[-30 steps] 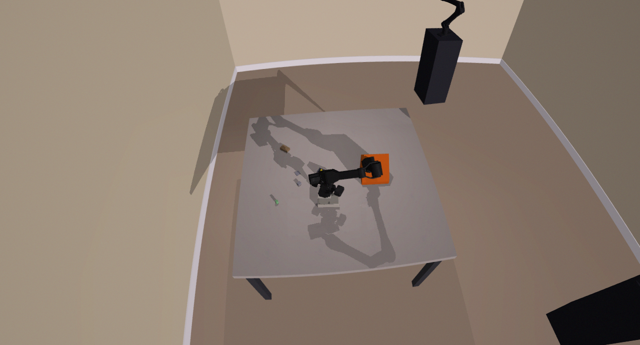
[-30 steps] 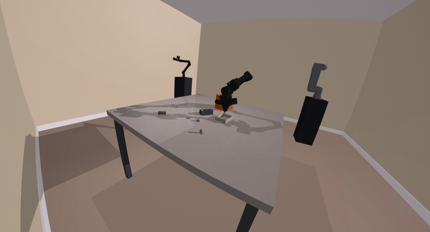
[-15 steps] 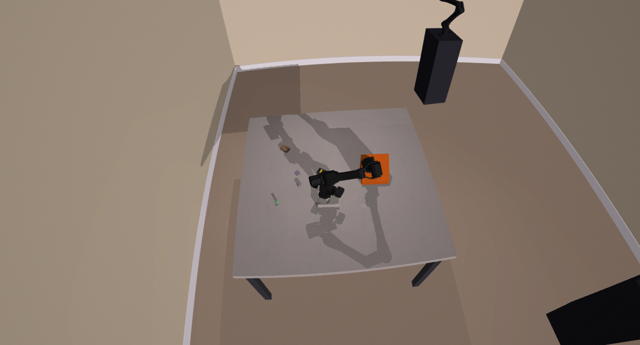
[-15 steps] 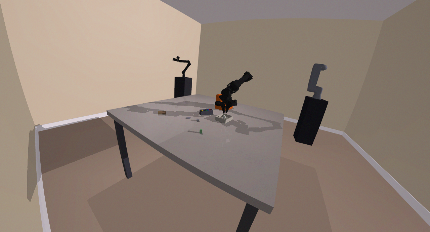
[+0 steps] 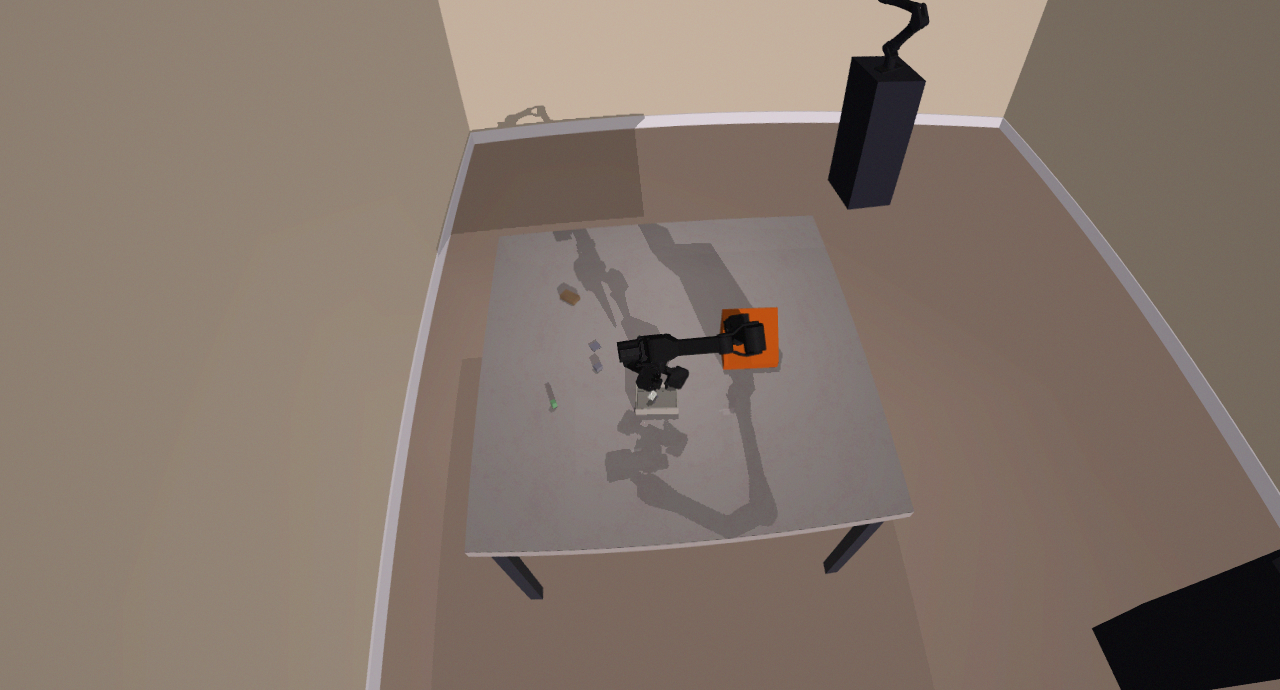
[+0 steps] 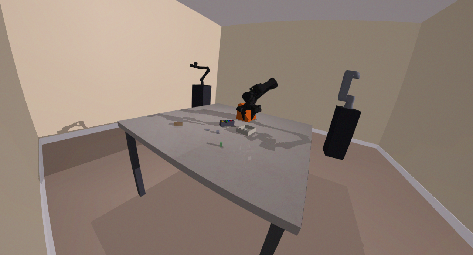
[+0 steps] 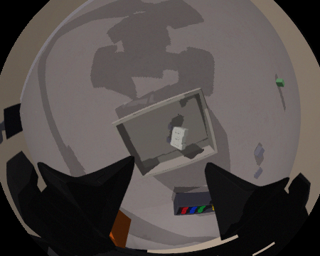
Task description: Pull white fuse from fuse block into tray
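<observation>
The white fuse [image 5: 652, 397] [image 6: 244, 128] [image 7: 178, 138] is inside the pale grey tray [image 5: 656, 411] [image 6: 242, 131] [image 7: 167, 166], near the middle and tilted in the wrist view; whether it lies flat is unclear. My gripper [image 5: 663, 383] [image 6: 248, 119] [image 7: 171, 165] is open, with its fingers wide apart and nothing between them. It is above the tray, towards its orange-base side. The dark fuse block [image 6: 226, 123] [image 7: 190, 198] stands beside the tray, with red, blue, green and yellow fuses in it. My right finger hides its yellow end in the wrist view, and my arm hides the block in the top view.
The orange base [image 5: 765, 360] [image 6: 241, 115] [image 7: 123, 227] carries the arm. A green piece [image 5: 554, 405] [image 6: 220, 143] [image 7: 280, 82], two small grey pieces [image 5: 596, 363] [image 6: 217, 132] [image 7: 259, 151] and a brown block [image 5: 570, 297] [image 6: 178, 123] lie farther off on the table.
</observation>
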Motion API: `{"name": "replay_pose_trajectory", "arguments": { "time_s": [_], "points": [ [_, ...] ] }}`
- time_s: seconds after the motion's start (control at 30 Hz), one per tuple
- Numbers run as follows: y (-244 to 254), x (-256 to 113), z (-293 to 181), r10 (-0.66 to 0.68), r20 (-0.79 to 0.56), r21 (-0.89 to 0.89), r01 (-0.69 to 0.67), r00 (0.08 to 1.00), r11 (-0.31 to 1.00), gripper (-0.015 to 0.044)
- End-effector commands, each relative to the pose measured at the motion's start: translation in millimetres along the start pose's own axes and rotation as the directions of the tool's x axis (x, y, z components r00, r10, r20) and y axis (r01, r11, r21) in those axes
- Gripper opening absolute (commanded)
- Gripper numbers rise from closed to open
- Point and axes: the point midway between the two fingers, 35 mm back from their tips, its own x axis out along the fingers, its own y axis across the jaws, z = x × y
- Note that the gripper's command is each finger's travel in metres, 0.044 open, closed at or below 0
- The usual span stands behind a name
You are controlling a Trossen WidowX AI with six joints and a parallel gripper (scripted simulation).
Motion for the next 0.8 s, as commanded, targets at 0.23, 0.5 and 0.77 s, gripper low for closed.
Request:
{"name": "replay_pose_trajectory", "arguments": {
  "time_s": [0.23,0.5,0.77],
  "points": [
    [1.1,-2.6,-0.4,0.004,-0.003,0.001,-0.004,1.0,1.0,0.033],
    [1.1,-2.6,-0.4,0.004,-0.003,0.001,-0.004,1.0,1.0,0.033],
    [1.1,-2.6,-0.4,0.004,-0.003,0.001,-0.004,1.0,1.0,0.033]
  ]
}}
